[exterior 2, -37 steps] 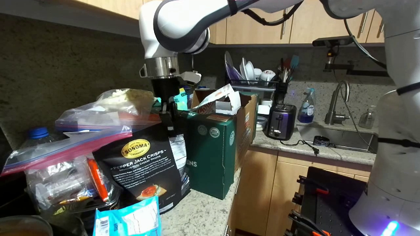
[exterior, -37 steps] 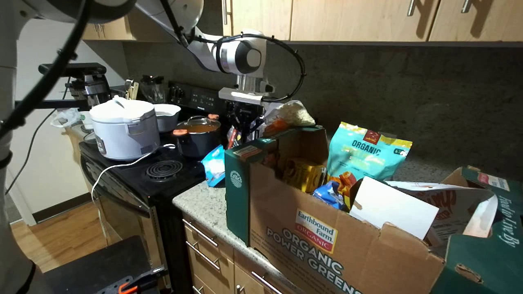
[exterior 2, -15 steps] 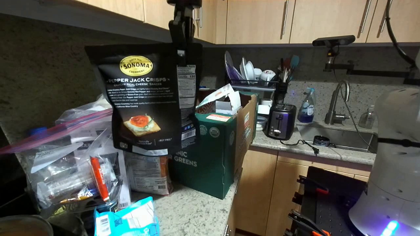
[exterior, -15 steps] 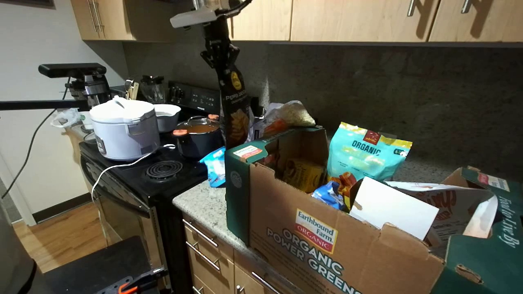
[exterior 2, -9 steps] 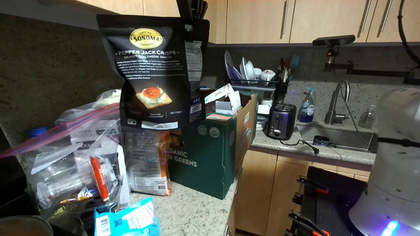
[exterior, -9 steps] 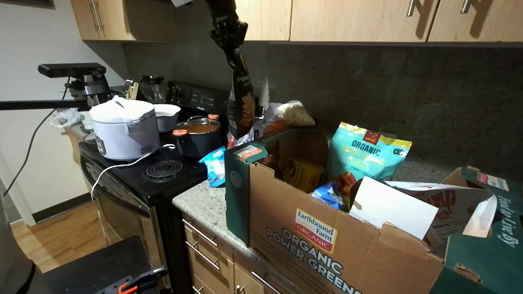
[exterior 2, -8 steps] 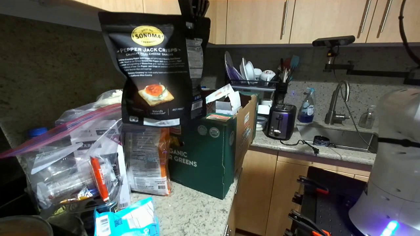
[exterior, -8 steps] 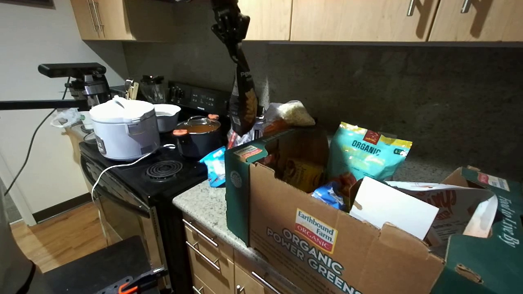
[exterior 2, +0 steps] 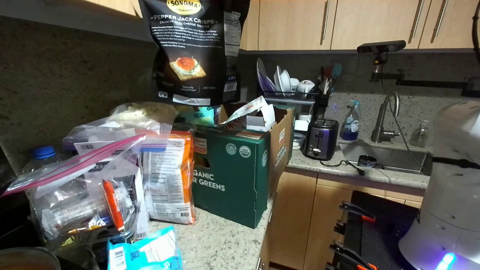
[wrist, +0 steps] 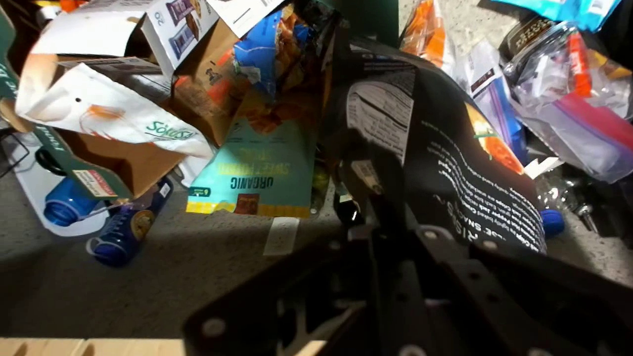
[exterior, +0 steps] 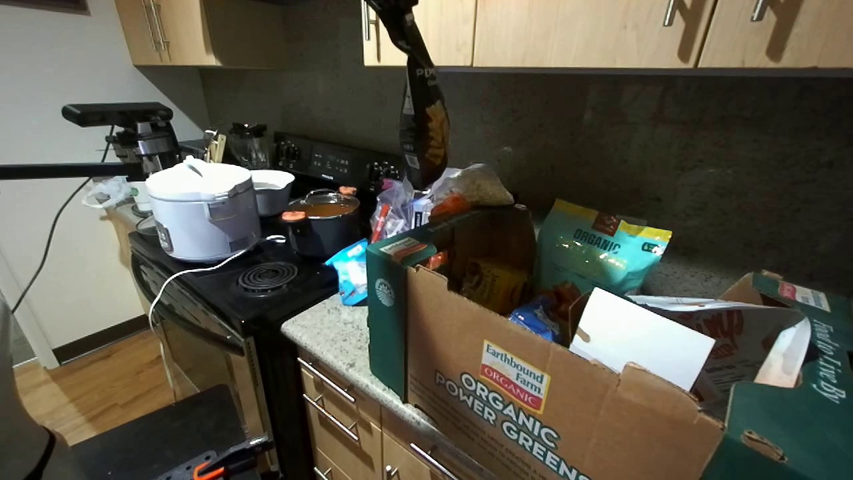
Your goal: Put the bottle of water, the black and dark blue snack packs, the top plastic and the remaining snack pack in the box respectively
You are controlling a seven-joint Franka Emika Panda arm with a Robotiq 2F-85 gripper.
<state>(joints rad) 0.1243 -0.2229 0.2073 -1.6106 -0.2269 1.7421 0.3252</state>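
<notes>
Gripper point(wrist: 368, 183) pinches the black snack pack point(exterior 2: 193, 50) (Pepper Jack Crisps) aloft by its top, near the box point(exterior: 586, 400).

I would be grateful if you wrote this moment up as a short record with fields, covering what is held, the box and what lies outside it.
Held: black Pepper Jack Crisps pack, pinched near its top by the fingers
Pack's place: in the air, not yet in the box
Box: open-topped cardboard carton on the counter
Seen inside: blue packet; yellow package
Outside: blue-capped bottle, partly behind a pink-sealed zip bag; orange-and-white bag; light-blue packet
On the stove: white rice cooker; lidded pot
Unclear: the bottle's contents
</notes>
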